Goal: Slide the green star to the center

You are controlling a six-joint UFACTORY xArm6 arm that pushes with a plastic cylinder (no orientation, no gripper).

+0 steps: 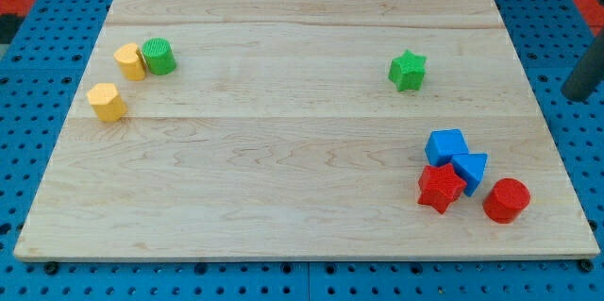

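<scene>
The green star (408,71) lies on the wooden board (283,150), in the upper right part, right of the board's middle. My tip (575,99) shows at the view's right edge, off the board over the blue pegboard, well to the right of the star and slightly below it. It touches no block.
A green cylinder (159,56) touches a yellow block (130,61) at the upper left, with another yellow block (107,102) below them. At the lower right, a blue cube (445,146), a second blue block (470,171), a red star (440,189) and a red cylinder (507,200) cluster together.
</scene>
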